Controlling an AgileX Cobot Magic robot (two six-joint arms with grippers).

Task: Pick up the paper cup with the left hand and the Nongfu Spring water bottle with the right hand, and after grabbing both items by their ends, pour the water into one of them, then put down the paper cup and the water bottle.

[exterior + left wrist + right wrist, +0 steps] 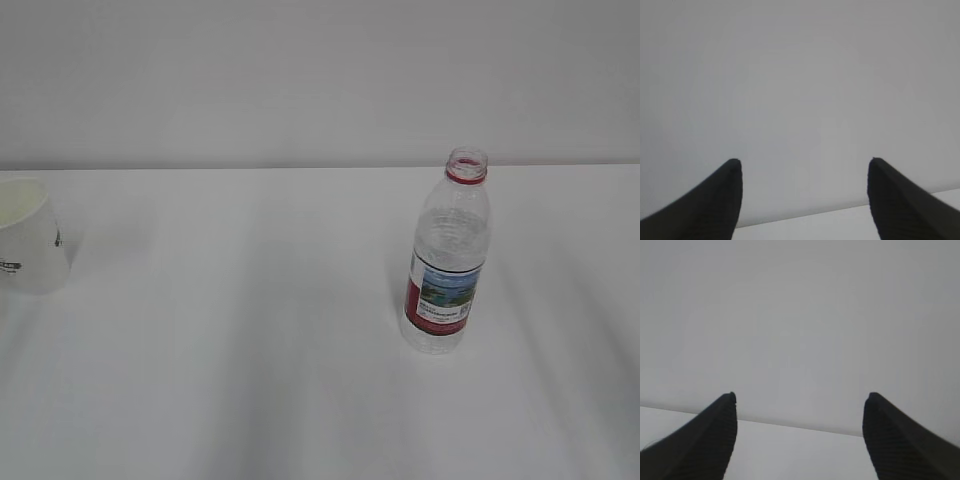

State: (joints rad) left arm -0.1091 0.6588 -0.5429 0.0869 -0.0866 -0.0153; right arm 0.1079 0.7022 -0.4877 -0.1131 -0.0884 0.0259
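- White desk [250, 380] fills the exterior view, with a pale wall behind it; neither arm appears in that view.
- One paper cup [28, 235] stands upright at the far left edge of the desk, partly cut off by the frame, cream inside, small dark marks on its side.
- One Nongfu Spring water bottle [447, 255] stands upright right of centre, cap off, red neck ring showing, red-and-white label facing the camera. Whether water is inside cannot be told.
- Cup and bottle stand well apart.
- Left end effector [802, 165] is released: its two dark fingers [715, 200] are spread wide with nothing between them, facing the wall and a strip of desk.
- Right end effector [799, 400] is likewise released and empty, facing the same kind of bare wall.
- The wrist views show only a bit of the cup's rim, at the lower left of the right one, and no bottle, so both lie away from the end effectors.
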